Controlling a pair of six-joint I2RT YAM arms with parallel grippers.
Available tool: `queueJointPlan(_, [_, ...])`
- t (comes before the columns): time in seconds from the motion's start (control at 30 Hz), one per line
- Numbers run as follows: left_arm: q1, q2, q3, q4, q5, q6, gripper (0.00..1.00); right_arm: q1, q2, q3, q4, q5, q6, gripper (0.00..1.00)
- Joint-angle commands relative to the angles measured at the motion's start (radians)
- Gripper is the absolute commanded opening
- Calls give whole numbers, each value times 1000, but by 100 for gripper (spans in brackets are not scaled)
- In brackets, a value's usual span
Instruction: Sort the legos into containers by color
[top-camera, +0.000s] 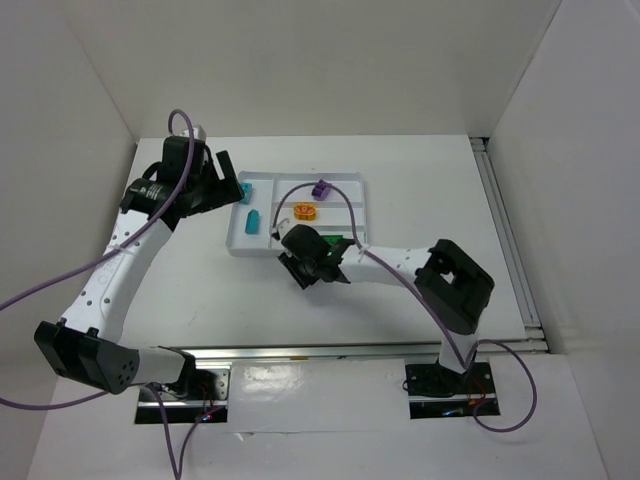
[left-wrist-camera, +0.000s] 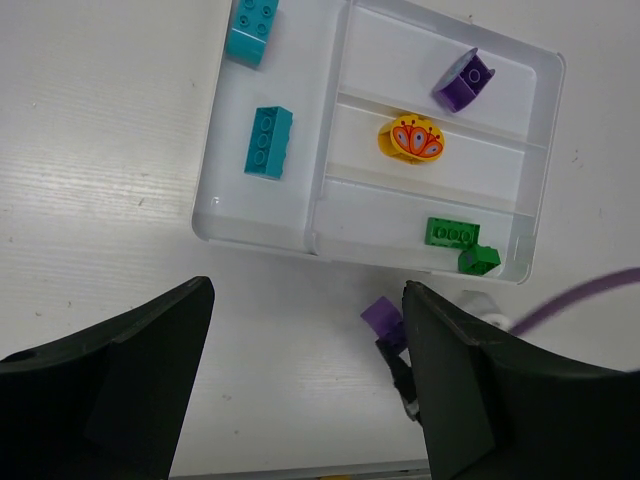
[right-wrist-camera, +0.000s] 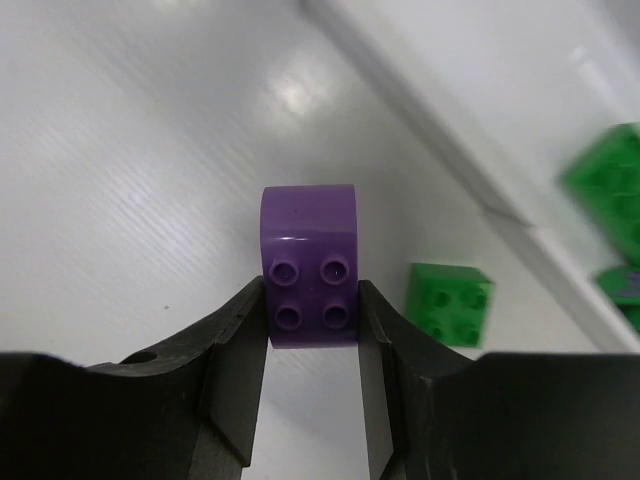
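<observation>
Starting at the left, we see the left end effector (left-wrist-camera: 307, 320) spread wide and empty, at 9 o'clock of the white tray (left-wrist-camera: 400, 50). Two cyan bricks (left-wrist-camera: 268, 142) lie in its narrow section. Of the three long sections, the 12 o'clock one holds a purple piece (left-wrist-camera: 463, 80), the middle an orange-yellow piece (left-wrist-camera: 411, 138), the 6 o'clock one two green bricks (left-wrist-camera: 453, 232). At the tray's 6 o'clock, the right end effector (right-wrist-camera: 312, 330) pinches a purple brick (right-wrist-camera: 310, 250) close to the tabletop (right-wrist-camera: 120, 150); a loose green brick (right-wrist-camera: 450, 303) sits at its 3 o'clock, outside the tray wall.
</observation>
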Motion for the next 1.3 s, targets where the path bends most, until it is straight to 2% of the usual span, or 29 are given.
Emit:
queueJointPlan(0.0, [4,-29,-4,17,7,13,88,-45,-162,70,34,149,26,34])
queueJointPlan(0.17, [4,-29,-18,17,22,4,88,-260,-86,203,34,183,153,34])
queueJointPlan(0.33, [4,-40,-42,26,59,-6,88,-363,105,439,-45,171,204,34])
queueJointPlan(0.47, [4,-49,-42,26,48,-6,88,-405,220,567,-71,182,229,34])
queueJointPlan(0.8, [4,-58,-51,17,39,4,88,-460,311,612,-53,170,250,35])
queueJointPlan(1.0, [4,-58,-51,17,39,4,88,-480,344,639,-48,203,250,53])
queueJointPlan(1.03, [4,-58,-51,17,39,4,88,-480,353,653,-67,193,250,61])
queueJointPlan(1.07, [4,-58,-51,17,39,4,88,-480,369,682,-79,193,241,81])
queueJointPlan(1.17, [4,-58,-42,17,39,4,88,-471,346,681,-114,203,232,85])
queueJointPlan(1.23, [4,-58,-42,17,39,4,88,-449,288,627,-101,225,232,85])
queueJointPlan(1.27, [4,-58,-42,17,39,4,88,-449,204,545,-76,237,232,83])
